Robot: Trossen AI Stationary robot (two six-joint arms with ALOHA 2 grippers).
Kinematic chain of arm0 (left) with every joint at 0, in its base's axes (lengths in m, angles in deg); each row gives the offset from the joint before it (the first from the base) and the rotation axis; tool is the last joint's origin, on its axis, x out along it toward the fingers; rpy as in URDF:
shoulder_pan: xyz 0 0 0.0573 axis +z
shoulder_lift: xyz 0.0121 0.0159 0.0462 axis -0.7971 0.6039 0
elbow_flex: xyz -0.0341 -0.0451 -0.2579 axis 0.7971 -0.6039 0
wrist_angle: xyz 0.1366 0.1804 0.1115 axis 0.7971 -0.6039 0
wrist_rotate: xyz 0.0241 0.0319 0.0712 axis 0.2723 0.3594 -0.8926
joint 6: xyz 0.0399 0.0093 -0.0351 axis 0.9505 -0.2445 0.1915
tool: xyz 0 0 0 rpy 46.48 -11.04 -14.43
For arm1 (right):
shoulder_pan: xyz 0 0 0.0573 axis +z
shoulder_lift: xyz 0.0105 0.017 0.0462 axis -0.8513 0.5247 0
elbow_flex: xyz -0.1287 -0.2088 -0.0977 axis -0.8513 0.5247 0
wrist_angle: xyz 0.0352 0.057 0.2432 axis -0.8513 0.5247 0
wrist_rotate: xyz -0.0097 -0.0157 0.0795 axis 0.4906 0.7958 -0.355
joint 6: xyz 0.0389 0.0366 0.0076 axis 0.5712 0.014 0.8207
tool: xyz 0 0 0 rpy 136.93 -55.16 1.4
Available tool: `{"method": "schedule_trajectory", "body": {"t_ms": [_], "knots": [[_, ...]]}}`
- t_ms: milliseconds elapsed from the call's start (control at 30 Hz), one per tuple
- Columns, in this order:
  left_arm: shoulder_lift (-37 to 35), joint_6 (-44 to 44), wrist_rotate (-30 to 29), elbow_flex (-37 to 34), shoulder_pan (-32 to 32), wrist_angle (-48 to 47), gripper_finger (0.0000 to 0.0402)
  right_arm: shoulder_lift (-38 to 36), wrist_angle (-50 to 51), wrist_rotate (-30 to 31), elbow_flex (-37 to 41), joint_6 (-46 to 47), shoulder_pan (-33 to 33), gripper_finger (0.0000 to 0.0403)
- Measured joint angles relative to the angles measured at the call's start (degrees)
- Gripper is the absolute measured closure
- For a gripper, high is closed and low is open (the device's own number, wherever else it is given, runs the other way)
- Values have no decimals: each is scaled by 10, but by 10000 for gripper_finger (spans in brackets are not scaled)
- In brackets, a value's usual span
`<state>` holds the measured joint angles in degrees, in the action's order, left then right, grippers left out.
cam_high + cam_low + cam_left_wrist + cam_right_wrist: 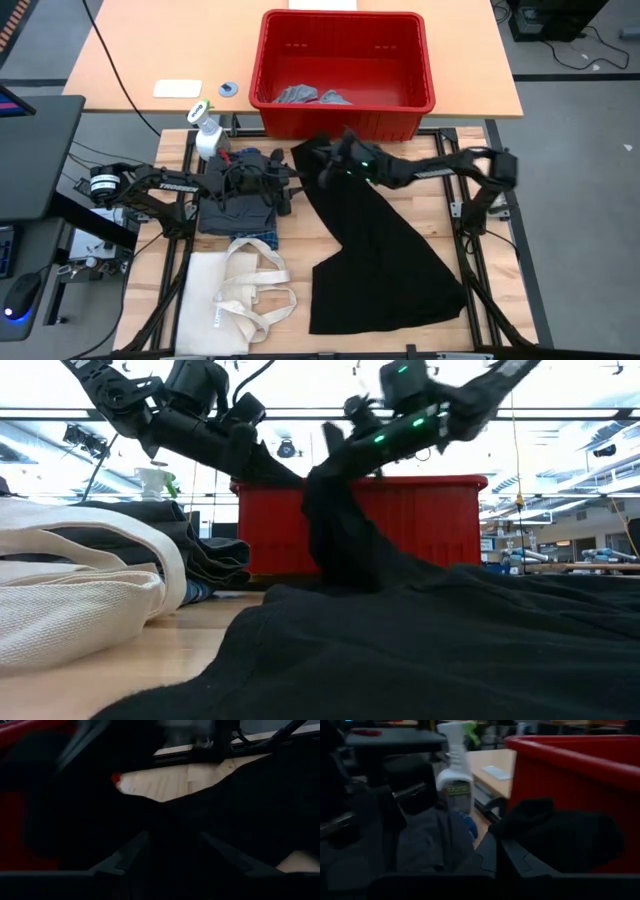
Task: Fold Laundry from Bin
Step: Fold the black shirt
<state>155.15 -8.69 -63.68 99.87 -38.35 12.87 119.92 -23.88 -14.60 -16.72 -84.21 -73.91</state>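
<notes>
The large black piece point(385, 250) lies spread over the table's right half, with its far left corner raised. My right gripper point(328, 165) is shut on that corner, just in front of the red bin point(345, 115). My left gripper point(290, 185) is at the black piece's left edge and is part open around it. Light grey pieces point(305, 96) lie in the bin. A folded stack of dark grey cloth point(238, 205) over blue plaid point(258, 236) lies under my left arm. My left gripper has black cloth point(175, 820) between its two fingers point(135, 850), at the piece's left edge near the raised corner. It comes from the table's left. One layer or several, I cannot tell. My right gripper pinches a bunched fold of the black piece's far left corner point(535, 817) between its fingers, coming from the table's right. The corner is lifted clear point(330, 490), and the cloth hangs from it down to the rest, which lies on the table point(420, 640).
A cream tote bag point(235, 295) lies at the near left. A white spray bottle point(207, 130) stands at the far left of the table, beside the bin. A light wooden desk point(150, 50) carries the bin behind the work table.
</notes>
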Motion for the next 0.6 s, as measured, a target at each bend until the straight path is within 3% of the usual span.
{"method": "schedule_trajectory", "body": {"t_ms": [167, 300, 467, 600], "knots": [[0, -20, -30, 0, 0, -5, 230, 98, 22, -105, -85, -24, -24, 377], [-4, -23, -50, 0, 0, -22, 230, 129, 93, -167, -138, -35, -38, 314], [-4, -35, -50, 1, 0, -36, 230, 123, 200, -181, -165, -38, -48, 221], [-4, -37, -50, 1, -3, -80, 230, 64, 289, -157, -168, -14, -46, 183]]}}
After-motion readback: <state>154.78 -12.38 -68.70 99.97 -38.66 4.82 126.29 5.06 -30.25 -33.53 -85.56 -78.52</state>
